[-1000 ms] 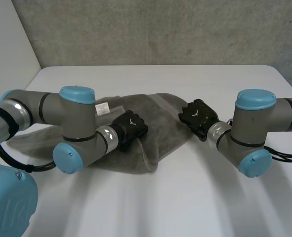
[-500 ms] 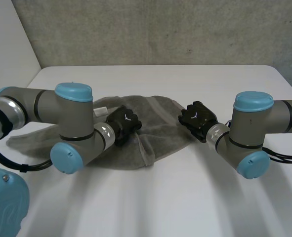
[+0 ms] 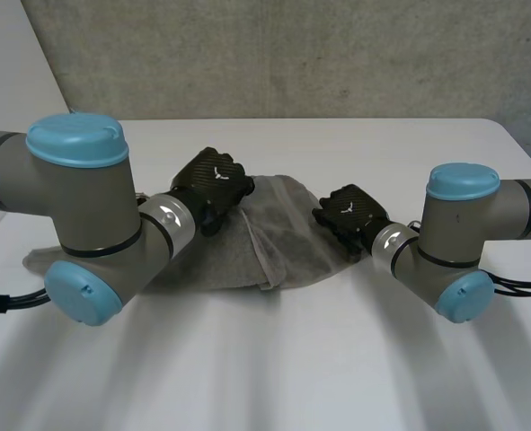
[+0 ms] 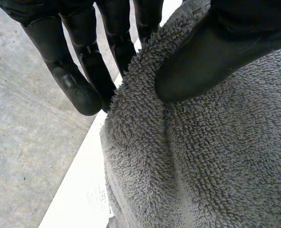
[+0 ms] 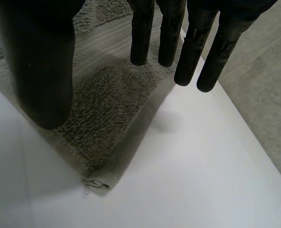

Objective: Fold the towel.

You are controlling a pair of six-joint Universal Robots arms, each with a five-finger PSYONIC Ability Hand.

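A grey towel [image 3: 247,247] lies bunched in the middle of the white table [image 3: 337,359]. My left hand [image 3: 213,184] is raised over the towel's far edge. In the left wrist view its thumb [image 4: 211,52] pinches a fold of the towel [image 4: 202,156] against the fingers [image 4: 83,71]. My right hand [image 3: 346,215] hovers at the towel's right side. In the right wrist view its fingers [image 5: 142,33] are straight and spread, just above a corner of the towel [image 5: 102,109], holding nothing.
A grey concrete wall [image 3: 292,54] stands behind the table's far edge. My left arm's big elbow [image 3: 85,215] hangs over the towel's left part. Bare table lies in front of the towel and to the right of my right hand.
My left hand has shut on the towel and moved back and up, drawing the cloth with it. The left arm has risen. My right hand has shifted slightly left.
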